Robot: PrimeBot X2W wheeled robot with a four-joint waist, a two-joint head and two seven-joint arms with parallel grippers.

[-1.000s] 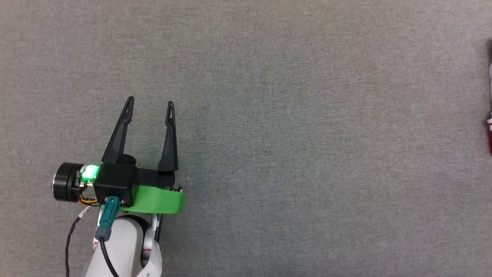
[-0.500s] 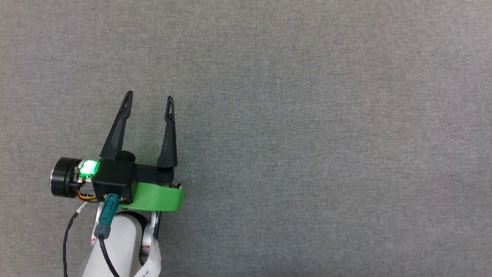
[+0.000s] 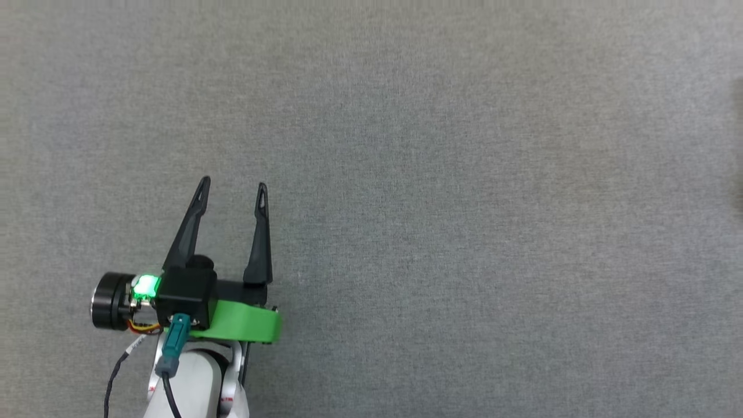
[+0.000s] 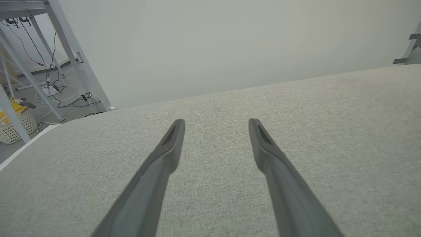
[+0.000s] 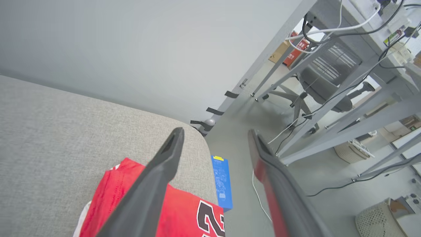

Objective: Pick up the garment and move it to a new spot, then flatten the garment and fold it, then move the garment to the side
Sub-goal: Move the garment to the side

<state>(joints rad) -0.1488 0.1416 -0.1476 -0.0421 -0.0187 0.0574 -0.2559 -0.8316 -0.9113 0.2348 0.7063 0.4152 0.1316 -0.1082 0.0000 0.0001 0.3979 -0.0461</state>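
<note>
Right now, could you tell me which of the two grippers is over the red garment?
The right gripper: its open fingers reach over the red garment at the table's corner, while the left gripper is above bare grey table.

Garment (image 5: 184, 210) half beyond the view's lower edge

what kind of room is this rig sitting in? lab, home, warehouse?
Most likely a lab or office workspace, not a home: a grey fabric-covered table, metal-framed desks hung with loose cables, and an office chair on a grey floor.
</note>
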